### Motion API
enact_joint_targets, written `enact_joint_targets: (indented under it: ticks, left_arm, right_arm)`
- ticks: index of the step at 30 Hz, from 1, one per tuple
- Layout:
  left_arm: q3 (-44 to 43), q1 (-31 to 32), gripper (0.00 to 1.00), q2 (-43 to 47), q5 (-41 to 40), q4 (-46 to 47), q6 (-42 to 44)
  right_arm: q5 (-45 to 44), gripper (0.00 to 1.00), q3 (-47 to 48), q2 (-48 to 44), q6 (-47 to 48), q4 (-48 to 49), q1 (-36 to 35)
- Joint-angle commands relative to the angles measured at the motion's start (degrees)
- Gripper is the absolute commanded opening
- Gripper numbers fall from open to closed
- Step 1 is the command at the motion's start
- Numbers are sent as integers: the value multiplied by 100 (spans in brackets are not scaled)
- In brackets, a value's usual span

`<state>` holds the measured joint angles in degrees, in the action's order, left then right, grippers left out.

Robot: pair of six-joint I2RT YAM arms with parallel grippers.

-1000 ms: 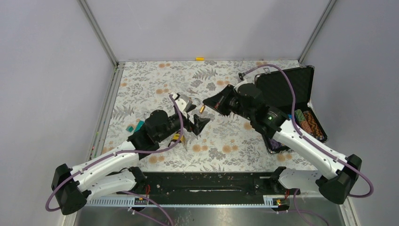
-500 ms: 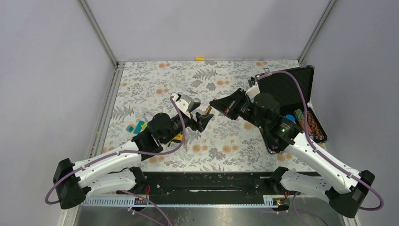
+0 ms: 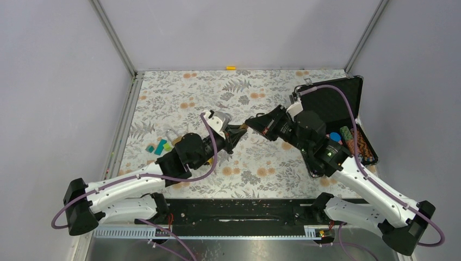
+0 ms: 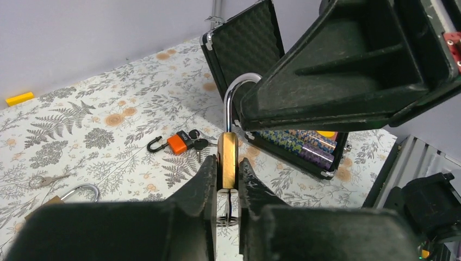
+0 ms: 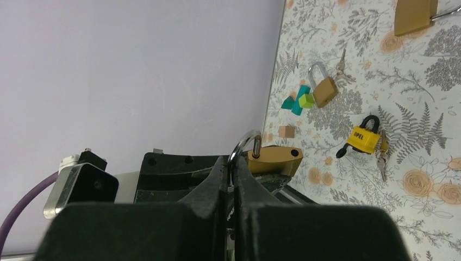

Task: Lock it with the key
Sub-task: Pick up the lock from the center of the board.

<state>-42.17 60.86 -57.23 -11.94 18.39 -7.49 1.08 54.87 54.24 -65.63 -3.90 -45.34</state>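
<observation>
two grippers meet above mid-table, both on one brass padlock (image 3: pixel 242 129) that hangs clear of the mat (image 3: pixel 179 98).

left gripper (image 4: pixel 227 164): fingers pressed onto the flat sides of the lock body, body upright and edge-on to its camera, shackle (image 4: pixel 235 92) uppermost.

right gripper (image 5: pixel 232 163): fingers closed tight on the bend of the shackle. in the right wrist view the shackle is swung out past the end of the body, its free leg hidden between the fingers.

a pale metal piece (image 4: pixel 228 209) shows below the body between the left fingers; cannot tell if it is a key.

on the mat below lies a yellow padlock (image 5: pixel 365 136) with keys (image 5: pixel 382 157) touching it. further left lies a second brass lock (image 5: pixel 325 89), with teal blocks (image 5: pixel 296 100) just beside it.

an open black case (image 3: pixel 331 109) sits at the right edge.
</observation>
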Motion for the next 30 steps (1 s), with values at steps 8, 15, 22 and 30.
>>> enact_joint_targets:
  ticks: [8,15,22,30]
  left_arm:
    - [-1311,-39,0,-18,115,-1138,-70]
    - [-2048,-377,0,51,1700,-2060,-21]
    - [-2487,-651,0,-94,2866,-2863,309]
    - [-2823,-797,0,-334,3933,-3040,202]
  right_arm:
    - [1134,14,-193,-598,1525,336,442]
    - [2257,55,-196,-612,2250,160,1099]
    - [2725,83,96,-1122,3403,114,1129]
    - [3148,69,655,-892,4110,-490,1124]
